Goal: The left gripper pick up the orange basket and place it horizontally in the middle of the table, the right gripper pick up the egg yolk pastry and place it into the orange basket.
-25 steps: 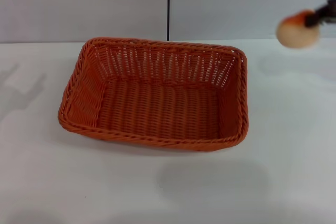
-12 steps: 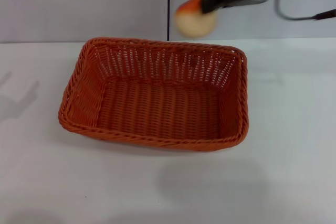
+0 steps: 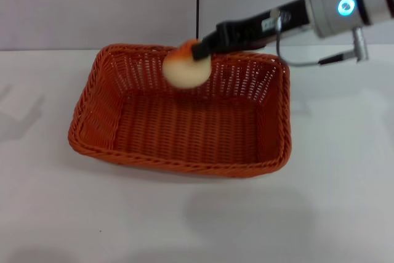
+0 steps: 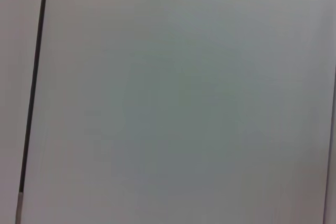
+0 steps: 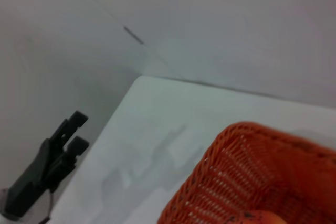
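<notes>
The basket (image 3: pixel 184 121) is woven like wicker, with a rough, bumpy weave and a braided rim. The worktop (image 3: pixel 332 201) is smooth and matt. The pastry (image 3: pixel 186 69) looks soft and dull, not shiny. The right gripper (image 3: pixel 203 49) that holds it looks like black matt plastic. Its arm (image 3: pixel 351 1) is smooth silver-grey metal with a slight shine.
</notes>
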